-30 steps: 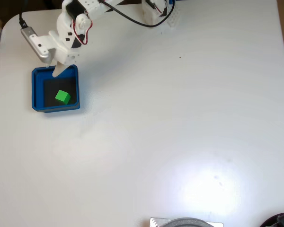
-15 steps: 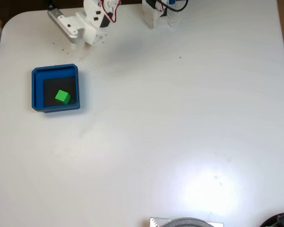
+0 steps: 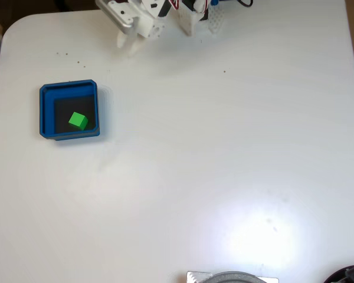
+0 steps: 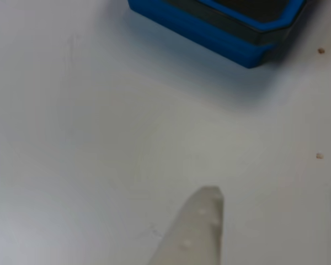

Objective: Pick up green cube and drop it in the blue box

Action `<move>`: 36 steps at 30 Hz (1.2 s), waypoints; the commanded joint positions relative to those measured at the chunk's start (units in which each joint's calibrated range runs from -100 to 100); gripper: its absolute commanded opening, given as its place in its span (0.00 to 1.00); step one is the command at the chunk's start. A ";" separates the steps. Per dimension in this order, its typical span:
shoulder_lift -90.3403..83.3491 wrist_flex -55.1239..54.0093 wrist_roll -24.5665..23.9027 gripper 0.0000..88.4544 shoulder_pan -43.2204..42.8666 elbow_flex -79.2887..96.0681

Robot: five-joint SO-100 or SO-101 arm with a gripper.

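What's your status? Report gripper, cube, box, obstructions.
Gripper at table's top edge, well apart from blue box; open or shut unclear. Green cube resting on box floor. White table bare between them, nothing in the way.

No lettering, label, brand mark or number can be read anywhere in either view. The blue box [image 3: 45,112] at the left of the fixed view carries plain walls, the green cube [image 3: 78,121] inside it shows plain faces, and the white table [image 3: 224,177] bears only a few dark specks (too small to be anything but marks).
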 commanded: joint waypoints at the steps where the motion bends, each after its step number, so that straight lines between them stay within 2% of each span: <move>1: -11.92 -1.48 0.10 0.19 -0.40 8.67; 10: -32.57 -2.54 0.05 0.19 -0.40 25.00; 21: -37.67 -19.00 0.05 0.19 -0.40 40.35; 36: -44.86 -20.72 -0.15 0.19 -4.75 41.25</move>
